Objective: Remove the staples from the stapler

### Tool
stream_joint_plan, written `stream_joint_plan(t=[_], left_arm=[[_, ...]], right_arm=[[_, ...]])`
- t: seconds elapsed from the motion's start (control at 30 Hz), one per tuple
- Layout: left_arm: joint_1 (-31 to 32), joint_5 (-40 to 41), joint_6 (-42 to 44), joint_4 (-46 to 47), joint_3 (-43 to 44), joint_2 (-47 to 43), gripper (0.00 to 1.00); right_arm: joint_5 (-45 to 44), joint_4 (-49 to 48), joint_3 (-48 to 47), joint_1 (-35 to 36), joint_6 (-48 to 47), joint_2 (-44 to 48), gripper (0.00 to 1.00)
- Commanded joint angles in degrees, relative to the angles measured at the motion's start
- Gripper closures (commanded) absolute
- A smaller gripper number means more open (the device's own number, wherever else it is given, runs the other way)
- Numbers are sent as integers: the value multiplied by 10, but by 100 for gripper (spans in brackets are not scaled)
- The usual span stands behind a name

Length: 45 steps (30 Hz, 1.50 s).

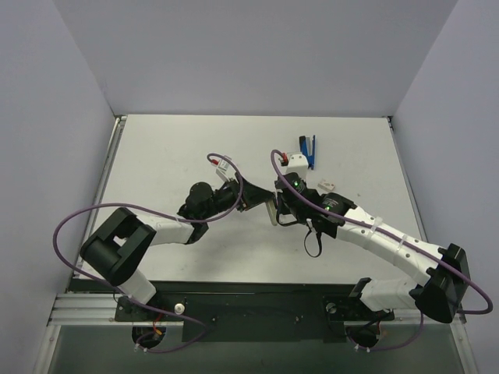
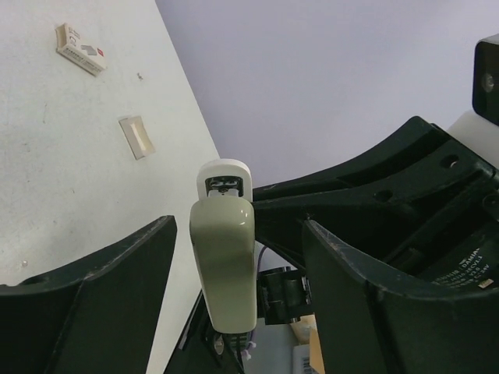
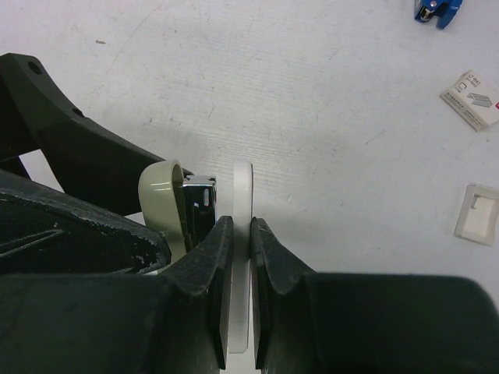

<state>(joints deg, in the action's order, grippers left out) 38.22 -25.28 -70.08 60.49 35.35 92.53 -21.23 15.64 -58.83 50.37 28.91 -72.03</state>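
The stapler (image 1: pixel 269 204) is held in the air between my two grippers at the table's middle. My right gripper (image 3: pixel 234 222) is shut on its thin white base (image 3: pixel 242 187). The beige top (image 3: pixel 160 195) and the metal magazine (image 3: pixel 199 204) stand apart from the base, so the stapler is spread open. In the left wrist view the beige top (image 2: pixel 224 257) sits between the wide-apart fingers of my left gripper (image 2: pixel 238 226), with a gap on each side. I see no staples; the inside of the magazine is hidden.
A blue stapler lies at the back right. A small staple box (image 3: pixel 472 99) and a pale open tray (image 3: pixel 477 212) lie on the table right of the stapler; both also show in the left wrist view, box (image 2: pixel 80 48) and tray (image 2: pixel 136 136).
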Motion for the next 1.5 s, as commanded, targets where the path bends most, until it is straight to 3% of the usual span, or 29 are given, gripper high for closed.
stream_joint_plan(t=[0.0,0.17,0.57,0.7,0.73,0.77,0.93,1.0,1.2,1.47], left_arm=[[5,12,21,-1,-5,-31,27],[5,17,30,-13,-5,-38,42],[10,25,41,-32,-1,-38,65],[9,25,44,-34,2,-37,79],[9,25,44,-34,2,-34,94],[9,23,44,-33,2,-32,100],[9,23,49,-30,3,-28,100],[9,24,56,-39,7,-31,100],[12,12,93,-94,23,-53,100],[20,-78,141,-159,59,-74,100]], right_arm=[[-27,-11,-27,7,12,-2,100],[-33,-14,-24,11,18,0,100],[-45,-18,-20,20,19,6,100],[-46,-18,-16,21,19,17,96],[-47,-18,-15,22,19,23,89],[-48,-18,-14,22,19,28,86],[-51,6,-21,22,19,54,60],[-55,16,-23,23,16,66,54],[-75,47,-20,18,-26,111,47],[-3,106,-14,-12,-99,159,43]])
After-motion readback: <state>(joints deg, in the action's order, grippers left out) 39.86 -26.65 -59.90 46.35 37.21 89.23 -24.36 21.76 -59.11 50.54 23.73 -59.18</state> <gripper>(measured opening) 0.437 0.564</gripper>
